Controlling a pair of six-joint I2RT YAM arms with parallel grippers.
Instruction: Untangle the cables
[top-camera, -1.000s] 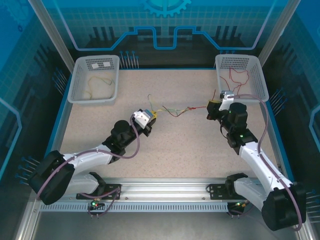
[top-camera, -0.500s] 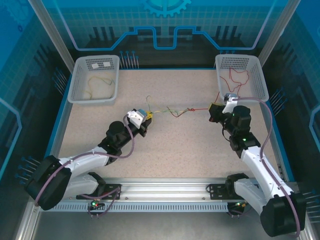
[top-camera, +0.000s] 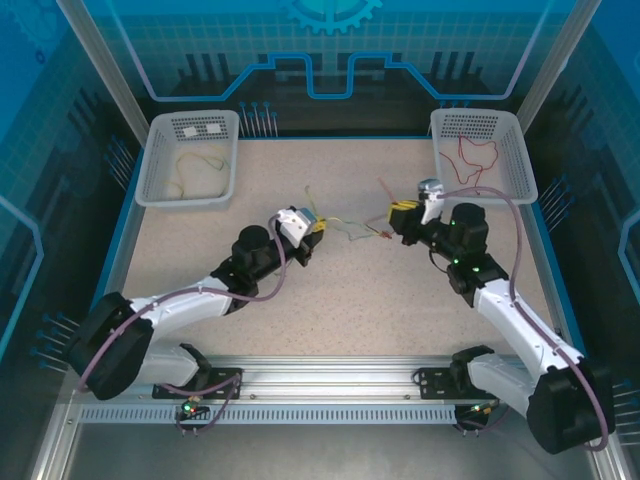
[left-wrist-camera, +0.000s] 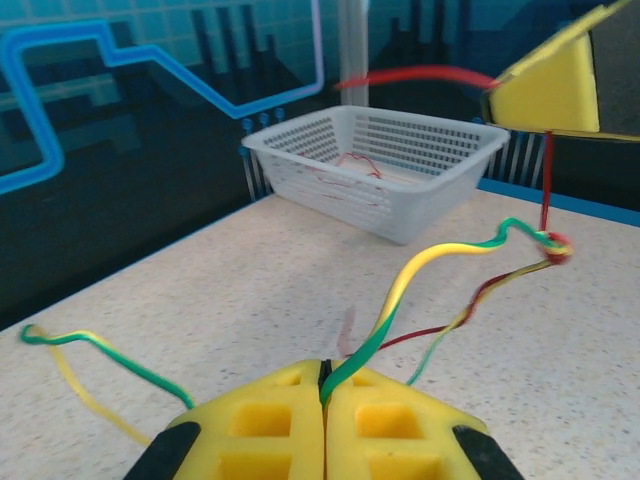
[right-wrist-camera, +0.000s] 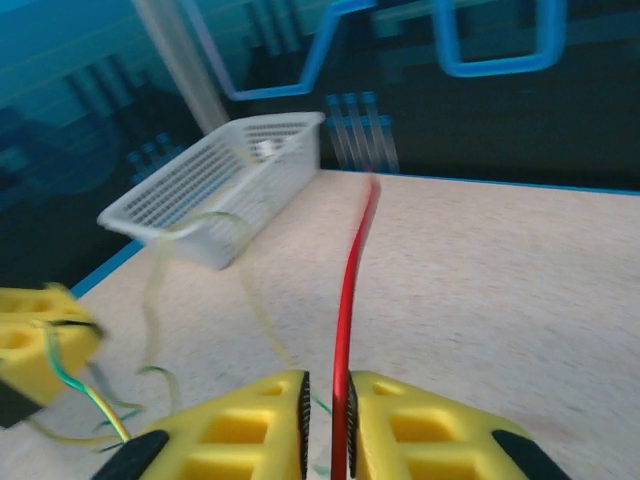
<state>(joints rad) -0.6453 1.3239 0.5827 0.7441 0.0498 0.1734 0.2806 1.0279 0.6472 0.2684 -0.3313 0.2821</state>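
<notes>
A small tangle of cables hangs slack in the air between my two grippers. My left gripper is shut on a green-yellow cable, which runs from its pads to a knot with a red cable. My right gripper faces it from the right. Its jaws stand slightly apart, with the red cable between them, lying against the right pad. In the right wrist view my right gripper sits low centre, and the left gripper shows at the far left.
A white basket at the back left holds a pale yellow cable. Another white basket at the back right holds a red cable. Blue walls ring the speckled table.
Both grippers have moved toward each other and the cables between them have gone slack. The right jaws, shut on the red cable before, now stand slightly apart.
</notes>
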